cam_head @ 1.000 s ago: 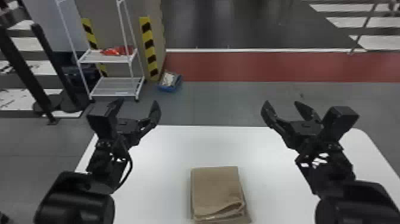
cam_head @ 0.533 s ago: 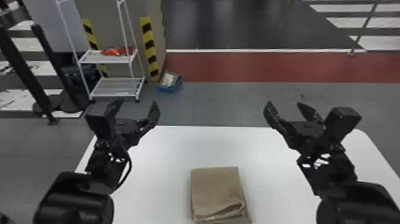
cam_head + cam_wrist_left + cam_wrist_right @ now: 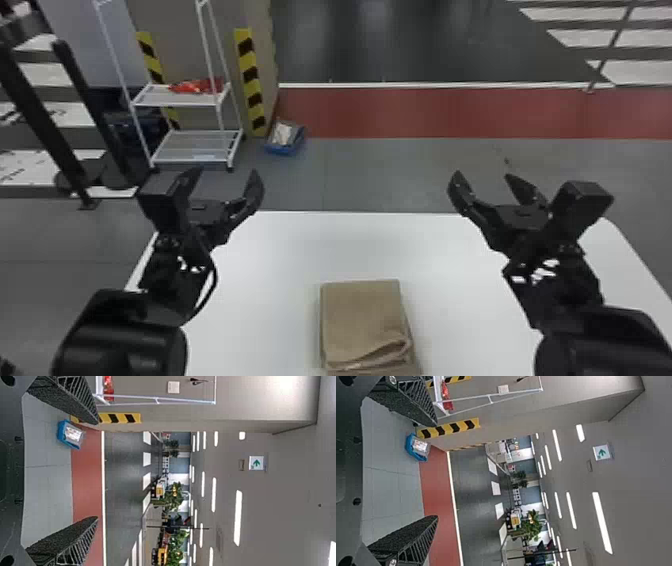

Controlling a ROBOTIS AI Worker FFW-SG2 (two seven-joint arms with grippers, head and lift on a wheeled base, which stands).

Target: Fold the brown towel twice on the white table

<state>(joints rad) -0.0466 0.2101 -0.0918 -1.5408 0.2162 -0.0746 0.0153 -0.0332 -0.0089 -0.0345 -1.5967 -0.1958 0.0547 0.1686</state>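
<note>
Towel in a compact stack at the white table's near middle, both folds apparently done, leaves the left gripper and right gripper, fingers spread empty at far left and far right, needing only to keep clear.

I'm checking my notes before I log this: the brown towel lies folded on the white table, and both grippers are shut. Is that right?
Not quite: the grippers aren't shut. The head view shows the left gripper and the right gripper both open, fingers spread well apart. The brown towel does lie folded on the white table.
</note>
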